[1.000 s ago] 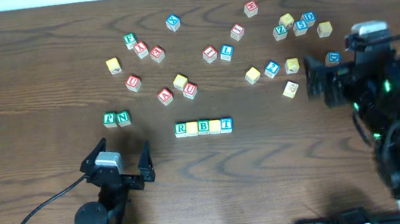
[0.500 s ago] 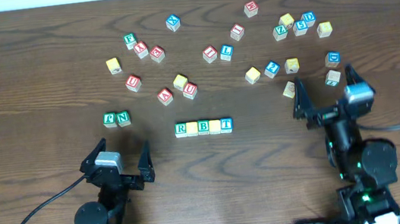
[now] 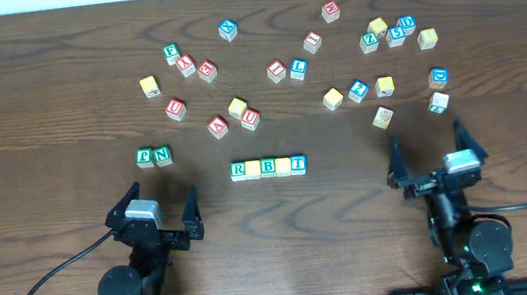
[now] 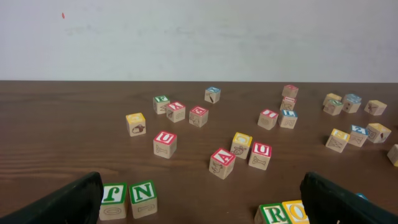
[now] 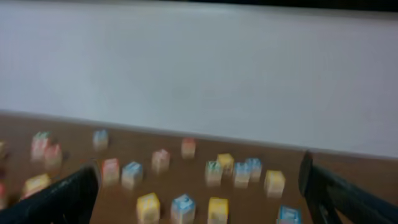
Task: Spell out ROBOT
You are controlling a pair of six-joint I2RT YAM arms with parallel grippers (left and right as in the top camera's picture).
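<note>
The ROBOT cubes stand in one row at the table's middle front: green R [image 3: 238, 171], yellow O [image 3: 253, 169], green B [image 3: 268, 167], a second yellow O [image 3: 283, 165] and blue T [image 3: 298, 163], touching side by side. The left wrist view shows only the R [image 4: 273, 213] and first O [image 4: 295, 211] at its bottom edge. My left gripper [image 3: 158, 203] is open and empty, near the front edge, left of the row. My right gripper [image 3: 429, 152] is open and empty, right of the row. The right wrist view is blurred, with its fingers [image 5: 62, 199] wide apart.
Green J [image 3: 145, 158] and N [image 3: 163, 156] cubes sit left of the row. Several loose red, blue and yellow cubes are scattered across the far half of the table, with a cluster at the far right [image 3: 391, 33]. Two cubes [image 3: 383, 117] lie just beyond my right gripper.
My right arm has pulled back from the far-right cubes toward the front edge and is still moving. The left arm and the cube row have not moved.
</note>
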